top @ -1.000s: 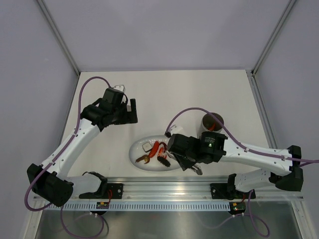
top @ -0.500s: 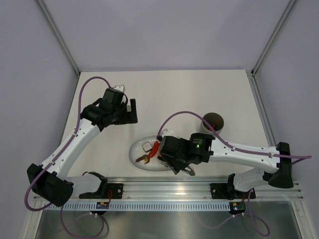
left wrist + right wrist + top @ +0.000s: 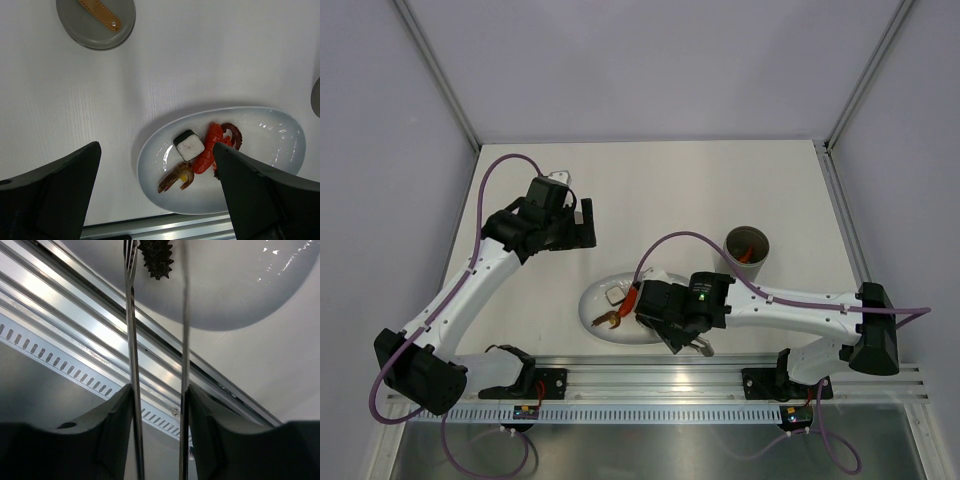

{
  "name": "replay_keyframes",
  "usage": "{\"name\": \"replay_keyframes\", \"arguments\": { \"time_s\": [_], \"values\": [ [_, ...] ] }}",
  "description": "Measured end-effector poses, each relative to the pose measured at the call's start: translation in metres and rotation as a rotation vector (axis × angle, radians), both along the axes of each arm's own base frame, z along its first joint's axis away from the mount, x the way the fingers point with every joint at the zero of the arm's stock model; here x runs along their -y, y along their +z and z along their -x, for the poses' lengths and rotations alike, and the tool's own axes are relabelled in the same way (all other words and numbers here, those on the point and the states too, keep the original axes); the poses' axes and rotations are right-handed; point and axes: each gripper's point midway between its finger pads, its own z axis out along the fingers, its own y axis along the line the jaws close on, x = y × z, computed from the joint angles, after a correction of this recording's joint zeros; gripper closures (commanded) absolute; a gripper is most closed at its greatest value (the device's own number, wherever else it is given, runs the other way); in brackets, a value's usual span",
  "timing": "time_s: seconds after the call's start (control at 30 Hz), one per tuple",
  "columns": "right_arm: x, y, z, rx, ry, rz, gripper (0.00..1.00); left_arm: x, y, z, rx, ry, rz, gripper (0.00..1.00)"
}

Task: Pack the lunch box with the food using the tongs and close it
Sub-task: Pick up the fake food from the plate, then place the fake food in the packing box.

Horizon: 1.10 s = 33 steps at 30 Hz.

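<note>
The tongs (image 3: 131,345) run as two thin silver arms between my right gripper's (image 3: 157,432) fingers, which are shut on them. A dark ridged piece (image 3: 156,254) lies between the tong tips over the white plate (image 3: 235,295); I cannot tell whether it is pinched. On the plate (image 3: 592,300) lie a white square (image 3: 189,145), a red sausage (image 3: 209,150) and a brown clawed piece (image 3: 176,177). The lunch box (image 3: 747,246) stands open, right of the plate. Its lid (image 3: 95,22) lies flat, away from the plate. My left gripper (image 3: 155,200) hangs open high above the bare table, behind the plate.
The aluminium rail (image 3: 75,325) at the table's near edge runs just below the plate and under the tongs. A purple cable (image 3: 665,245) arcs over the right arm between the plate and the lunch box.
The right arm has swung left, away from the lunch box, bringing the tongs over the plate's near right part. The left arm has not moved.
</note>
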Motion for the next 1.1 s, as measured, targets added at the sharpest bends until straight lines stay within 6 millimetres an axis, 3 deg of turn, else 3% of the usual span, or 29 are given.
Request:
{"name": "replay_keyframes", "arguments": {
  "time_s": [0.2, 0.5, 0.73, 0.93, 1.1],
  "values": [
    [0.001, 0.0, -0.001, 0.006, 0.005, 0.003, 0.67, 0.0, 0.0, 0.0, 0.0, 0.0, 0.0, 0.01],
    [0.025, 0.015, -0.009, 0.076, -0.033, 0.043, 0.68, 0.0, 0.0, 0.0, 0.001, 0.0, 0.001, 0.01],
    [0.044, 0.056, -0.028, 0.207, -0.137, 0.004, 0.68, 0.0, 0.0, 0.0, 0.002, 0.001, 0.001, 0.01],
    [0.041, 0.1, -0.048, 0.327, -0.272, -0.123, 0.68, 0.001, 0.001, -0.001, 0.004, 0.0, 0.004, 0.01],
    [0.039, 0.118, -0.061, 0.384, -0.376, -0.188, 0.68, 0.001, 0.001, -0.001, 0.004, -0.001, 0.007, 0.01]
  ]
}}
